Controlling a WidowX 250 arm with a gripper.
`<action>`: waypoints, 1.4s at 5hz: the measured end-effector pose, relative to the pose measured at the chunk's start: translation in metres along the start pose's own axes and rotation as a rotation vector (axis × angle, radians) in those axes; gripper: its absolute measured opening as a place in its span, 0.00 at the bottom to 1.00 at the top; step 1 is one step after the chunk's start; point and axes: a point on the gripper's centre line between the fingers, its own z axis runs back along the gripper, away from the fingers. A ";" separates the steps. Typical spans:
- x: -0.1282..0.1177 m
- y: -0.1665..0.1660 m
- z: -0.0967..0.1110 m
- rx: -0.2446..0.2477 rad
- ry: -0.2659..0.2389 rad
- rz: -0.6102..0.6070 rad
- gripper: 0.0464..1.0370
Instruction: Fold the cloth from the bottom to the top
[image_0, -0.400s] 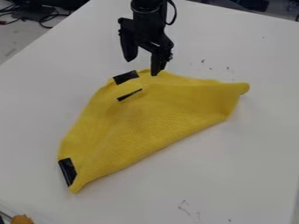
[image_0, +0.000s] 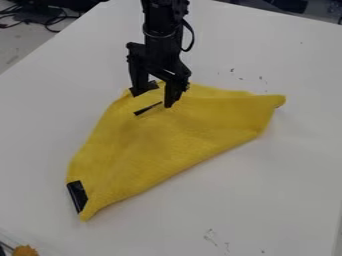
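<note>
Camera view, pincer (image_0: 152, 100) over cloth (image_0: 157, 150), cables (image_0: 52, 30), orange lump (image_0: 25, 250)

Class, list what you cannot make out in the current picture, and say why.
All in the camera view:
Cloth: underside hidden by its upper surface.
Upper black patch: partly behind the hand.
Orange thing: cut off by the bottom edge.
Arm: cut off by the top edge.
</note>
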 end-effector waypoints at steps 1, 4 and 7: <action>-0.027 0.006 0.019 0.022 -0.024 0.068 0.96; -0.137 0.016 0.019 0.014 -0.025 0.342 0.96; -0.174 0.004 -0.008 0.007 0.033 0.415 0.96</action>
